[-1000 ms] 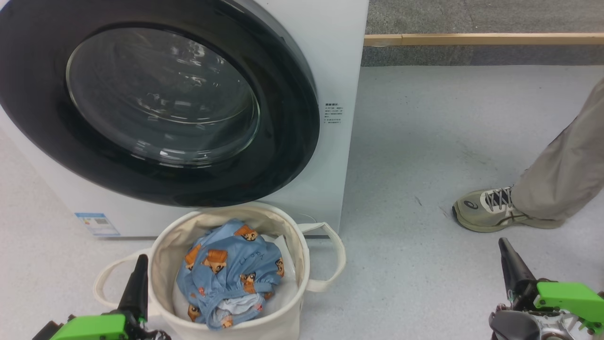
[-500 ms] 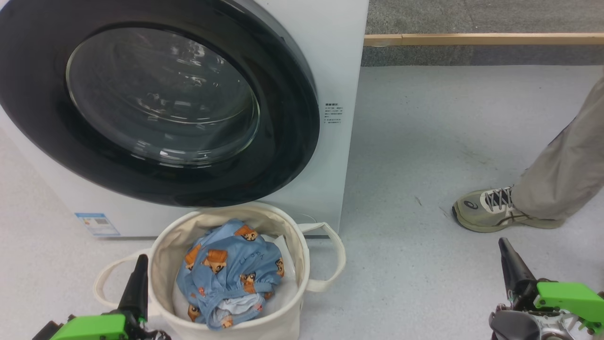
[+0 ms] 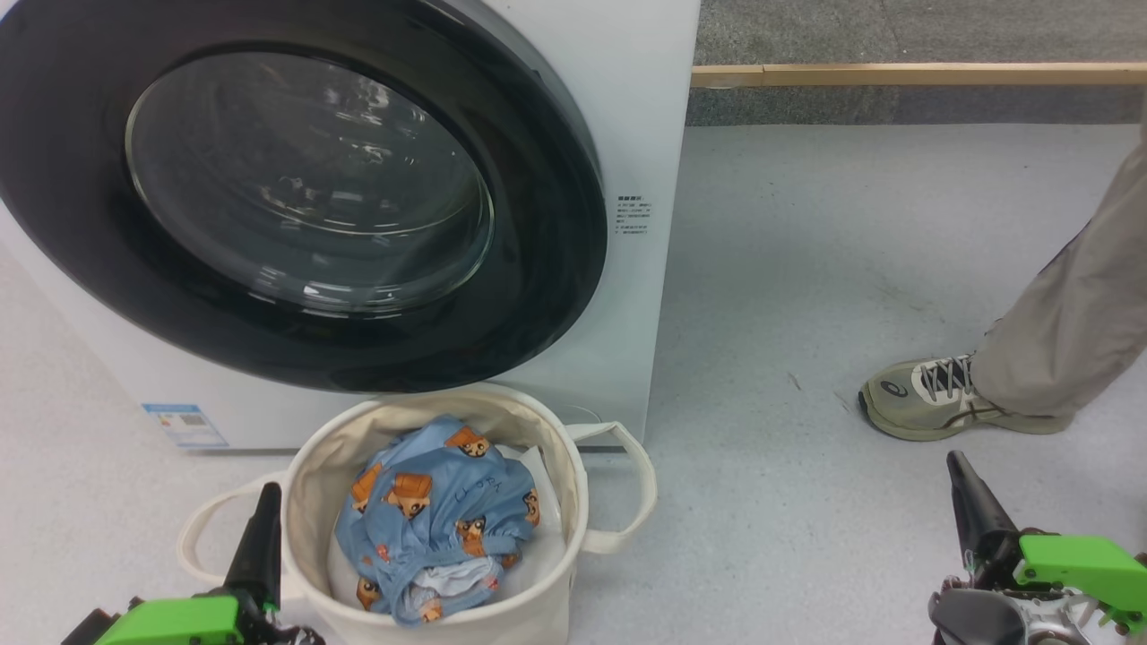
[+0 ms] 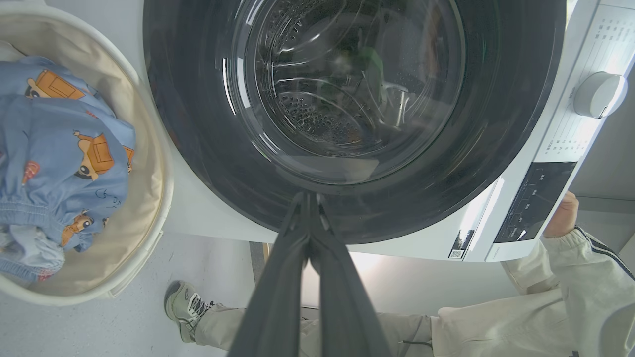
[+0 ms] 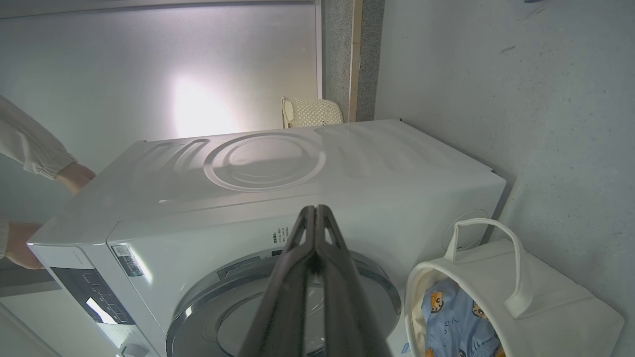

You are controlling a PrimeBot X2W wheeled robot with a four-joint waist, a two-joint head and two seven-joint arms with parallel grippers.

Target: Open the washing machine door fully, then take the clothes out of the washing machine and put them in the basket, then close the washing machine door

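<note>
Clothes (image 3: 439,520) in basket (image 3: 312,506) beside left pincer (image 3: 267,495); right pincer (image 3: 959,468) well apart; both clenched, empty.

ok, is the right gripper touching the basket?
Apart. The head view shows a wide stretch of floor between the right gripper and the basket.

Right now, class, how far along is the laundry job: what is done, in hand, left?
Done: the clothes lie in the basket, and the washing machine door looks shut. In hand: nothing; the left gripper and right gripper are shut and empty. Left: nothing that shows.
</note>
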